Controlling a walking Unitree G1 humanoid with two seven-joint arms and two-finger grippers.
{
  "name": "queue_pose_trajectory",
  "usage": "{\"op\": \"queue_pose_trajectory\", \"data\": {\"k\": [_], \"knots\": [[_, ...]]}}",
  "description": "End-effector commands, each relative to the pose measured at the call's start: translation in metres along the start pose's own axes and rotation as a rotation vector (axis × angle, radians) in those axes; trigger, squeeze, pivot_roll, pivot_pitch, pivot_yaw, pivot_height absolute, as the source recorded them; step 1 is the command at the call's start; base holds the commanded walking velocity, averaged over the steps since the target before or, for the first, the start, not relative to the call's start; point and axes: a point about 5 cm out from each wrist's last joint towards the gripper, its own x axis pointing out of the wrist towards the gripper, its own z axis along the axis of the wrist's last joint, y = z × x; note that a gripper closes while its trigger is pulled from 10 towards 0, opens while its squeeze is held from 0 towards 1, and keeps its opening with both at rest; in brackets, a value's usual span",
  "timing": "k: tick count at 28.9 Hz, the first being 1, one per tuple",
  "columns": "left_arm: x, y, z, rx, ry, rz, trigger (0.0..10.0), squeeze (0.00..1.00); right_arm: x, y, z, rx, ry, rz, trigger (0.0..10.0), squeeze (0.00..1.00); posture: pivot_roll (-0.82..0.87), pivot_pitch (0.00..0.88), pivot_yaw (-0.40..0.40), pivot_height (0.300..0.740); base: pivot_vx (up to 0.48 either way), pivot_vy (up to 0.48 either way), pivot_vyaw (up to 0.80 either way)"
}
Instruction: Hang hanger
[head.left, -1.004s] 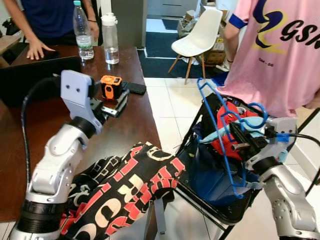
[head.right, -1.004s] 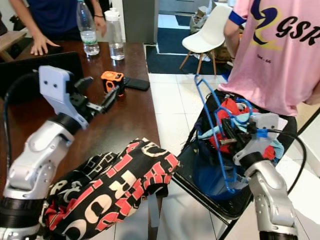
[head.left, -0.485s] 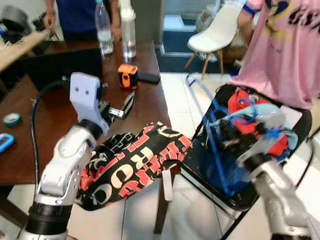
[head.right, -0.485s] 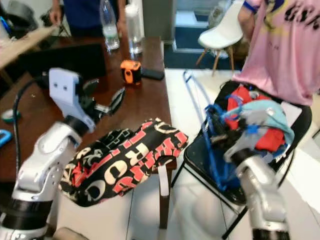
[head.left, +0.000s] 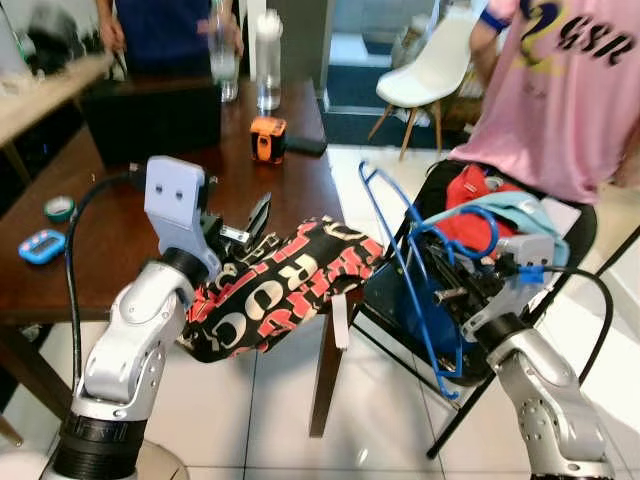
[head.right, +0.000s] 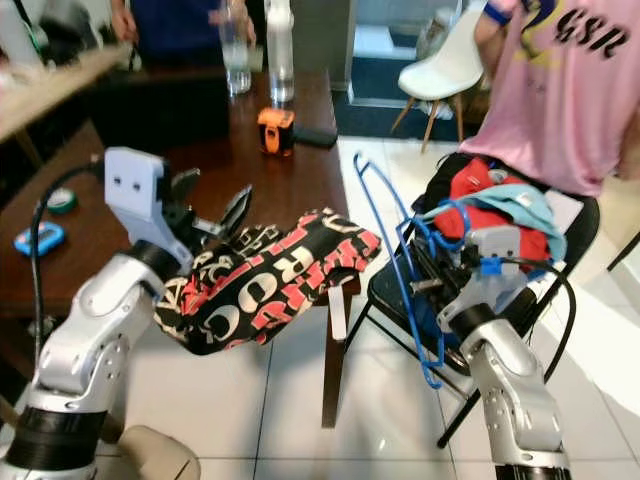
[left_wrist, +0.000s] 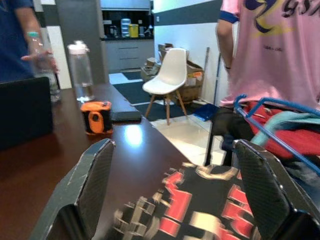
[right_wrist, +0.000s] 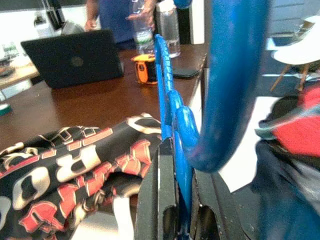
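A blue wire hanger (head.left: 397, 270) stands nearly upright beside the table, and my right gripper (head.left: 455, 297) is shut on it near the hook. In the right wrist view the hanger (right_wrist: 167, 90) runs up from between the two fingers (right_wrist: 160, 200). A black garment with red and white lettering (head.left: 280, 290) lies over the corner of the brown table (head.left: 120, 230) and hangs off its edge. My left gripper (head.left: 242, 228) is open just above the garment's near end, and its fingers (left_wrist: 95, 185) spread wide over the cloth (left_wrist: 200, 200).
A black folding chair (head.left: 580, 225) piled with red, blue and teal clothes stands behind the hanger. A person in a pink shirt (head.left: 560, 100) stands right of it. A laptop (head.left: 150, 120), an orange tape measure (head.left: 265, 138) and bottles (head.left: 267, 60) are on the table, with another person (head.left: 160, 30) at its far end.
The whole view has shifted, so the camera has moved back; more floor and table show. The hanger stays in my right gripper. My left gripper stays open, now closer over the garment.
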Motion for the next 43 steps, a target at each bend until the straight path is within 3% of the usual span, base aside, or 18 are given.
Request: {"op": "queue_pose_trajectory", "data": {"k": [1,11,19,22,29,38,43], "knots": [[-0.001,-0.005,-0.004,-0.001,0.008,-0.022,10.0,0.00,-0.005,-0.008,-0.004,-0.011,0.026,-0.053,10.0,0.00,0.07,0.034,-0.053,0.740,0.000,0.000,-0.80],[-0.011,-0.006,-0.019,0.006,0.055,-0.017,10.0,0.00,-0.008,-0.023,-0.008,-0.054,0.057,-0.184,10.0,0.00,0.06,0.036,-0.051,0.740,0.000,0.000,-0.80],[-0.021,0.000,-0.031,0.019,0.088,0.033,10.0,0.00,-0.010,-0.021,-0.013,-0.072,0.084,-0.198,10.0,0.00,0.06,0.040,-0.051,0.740,0.000,0.000,-0.80],[-0.040,0.014,-0.050,0.033,0.168,0.125,10.0,0.00,-0.015,-0.016,-0.025,-0.090,0.134,-0.208,10.0,0.00,0.08,0.047,-0.054,0.740,0.000,0.000,-0.80],[-0.050,0.022,-0.056,0.027,0.192,0.172,10.0,0.00,-0.018,-0.011,-0.033,-0.104,0.164,-0.213,10.0,0.00,0.08,0.048,-0.054,0.740,0.000,0.000,-0.80],[-0.044,0.033,-0.044,0.064,0.137,0.223,10.0,0.00,-0.015,-0.009,-0.034,-0.100,0.160,-0.200,10.0,0.00,0.08,0.044,-0.053,0.740,0.370,0.000,-0.09],[-0.033,0.039,-0.031,0.112,0.082,0.235,10.0,0.00,-0.013,-0.006,-0.034,-0.105,0.149,-0.167,10.0,0.00,0.08,0.036,-0.049,0.740,0.401,0.000,0.00]]}}
